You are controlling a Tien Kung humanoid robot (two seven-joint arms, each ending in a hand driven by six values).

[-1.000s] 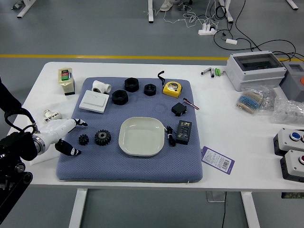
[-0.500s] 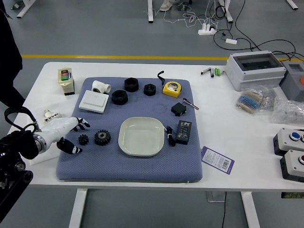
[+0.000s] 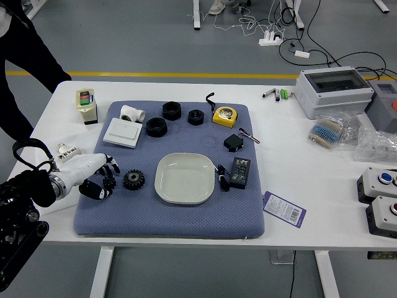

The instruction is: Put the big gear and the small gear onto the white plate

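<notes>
Around the white plate (image 3: 185, 179), on every side, spreads the white table (image 3: 301, 167), and directly under the plate lies a blue-grey padded mat (image 3: 170, 225). Beyond the table's edge, far to the plate's left, a person in dark trousers (image 3: 34, 53) stands, no hand clearly in sight. The black left arm (image 3: 23, 226) comes in low on the plate's left and ends in the left hand (image 3: 82, 170), whose fingers are closed about a gear from its far and near sides. Just left of the plate, apart from it, the big gear (image 3: 133, 180) lies flat on the mat, untouched. The small gear (image 3: 109, 182), farther left of the plate than the big one, is the one within that grasp; whether it bears on the mat I cannot tell. The step in hand looks to be picking up this small gear. Next calls for a firm pinch, a lift high enough to clear the big gear, then a carry rightward and a release inside the plate's rim, leaving room for the big gear.
</notes>
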